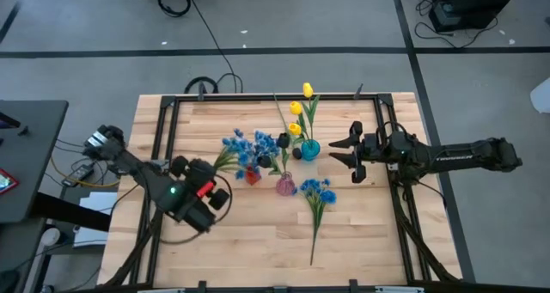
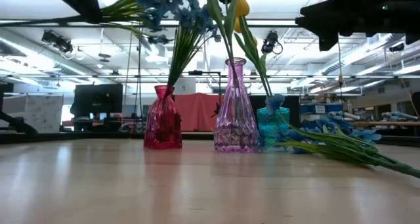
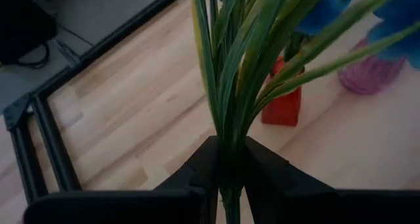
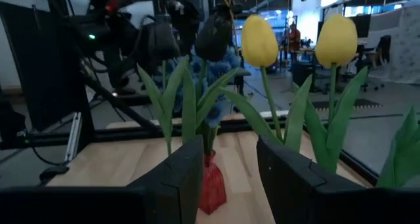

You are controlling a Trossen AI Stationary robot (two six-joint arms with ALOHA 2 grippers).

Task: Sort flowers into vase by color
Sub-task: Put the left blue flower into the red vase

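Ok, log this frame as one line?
left gripper: shut on blue-blossom flower bunch, stems over small red glass vase | right gripper: open, empty, beside teal vase | one blue bunch on table

1. The floor is grey with dark lines.
2. Black cables lie on it.
3. Long lights shine on the ceiling.
4. A red cloth hangs far behind.
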